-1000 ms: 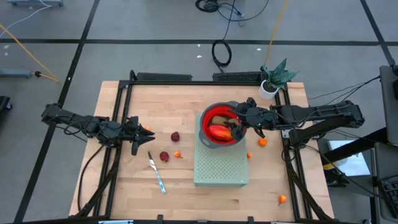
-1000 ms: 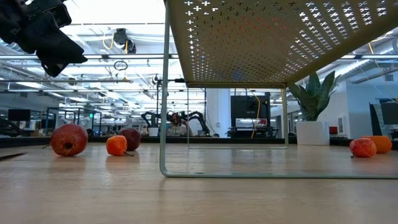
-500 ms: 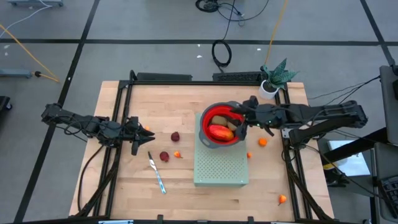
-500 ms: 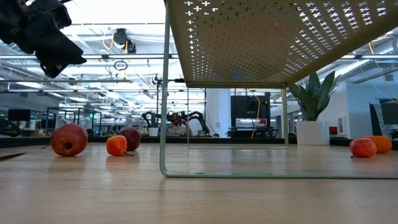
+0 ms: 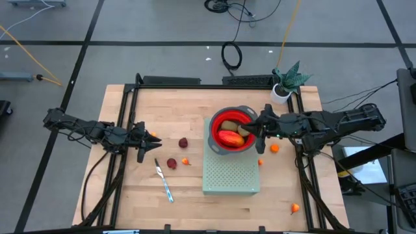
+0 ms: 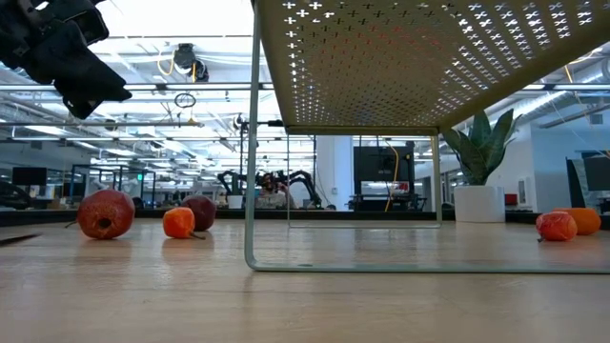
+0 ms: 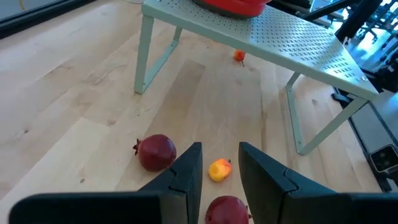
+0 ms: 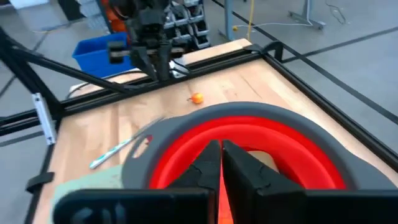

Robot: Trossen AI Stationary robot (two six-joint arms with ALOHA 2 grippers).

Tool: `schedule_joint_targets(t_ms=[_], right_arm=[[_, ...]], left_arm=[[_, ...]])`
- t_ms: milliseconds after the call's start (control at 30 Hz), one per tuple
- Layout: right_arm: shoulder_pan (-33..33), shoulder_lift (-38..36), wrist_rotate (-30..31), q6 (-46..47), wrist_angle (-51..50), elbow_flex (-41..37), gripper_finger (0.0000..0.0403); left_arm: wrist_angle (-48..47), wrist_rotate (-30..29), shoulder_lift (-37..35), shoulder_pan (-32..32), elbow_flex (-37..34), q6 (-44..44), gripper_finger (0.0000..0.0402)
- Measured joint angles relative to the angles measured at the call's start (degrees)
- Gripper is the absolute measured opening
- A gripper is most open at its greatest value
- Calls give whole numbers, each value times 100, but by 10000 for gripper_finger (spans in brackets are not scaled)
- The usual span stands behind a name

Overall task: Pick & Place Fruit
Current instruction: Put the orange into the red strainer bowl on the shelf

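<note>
- the right gripper (image 5: 260,130) hangs at the near rim of the red collapsible bowl with the grey rim (image 5: 220,121), its two dark fingers (image 8: 205,163) pressed together and empty; that looks like the pose just after a drop, backed off to the bowl's edge.
- just beyond those fingers, inside the bowl, lie the elongated red-orange fruit (image 5: 229,137) and two brown-green ovals (image 5: 229,126), so the largest pieces are already placed.
- the bowl stands on the pale green perforated metal stand (image 5: 231,174), raising it off the wooden worktop (image 5: 130,188).
- the left gripper (image 5: 140,147) waits well above the table, fingers (image 7: 188,171) apart and holding nothing; right ahead of it sit two dark red balls (image 7: 155,152) and a tiny orange ball (image 7: 219,169), probably its next picks.
- more tiny orange balls (image 5: 274,147) lie beside the right gripper; the thin knife with the light-blue handle (image 5: 164,182) is left alone.
</note>
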Motion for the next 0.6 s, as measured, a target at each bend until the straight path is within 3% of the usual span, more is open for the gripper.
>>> schedule_joint_targets(t_ms=[367, 600], right_arm=[[484, -440, 277, 5, -213, 0, 1], [736, -816, 317, 599, -1278, -2, 1]], left_arm=[[-224, 12, -1, -2, 0, 1, 102], [-393, 16, 0, -2, 0, 3, 102]])
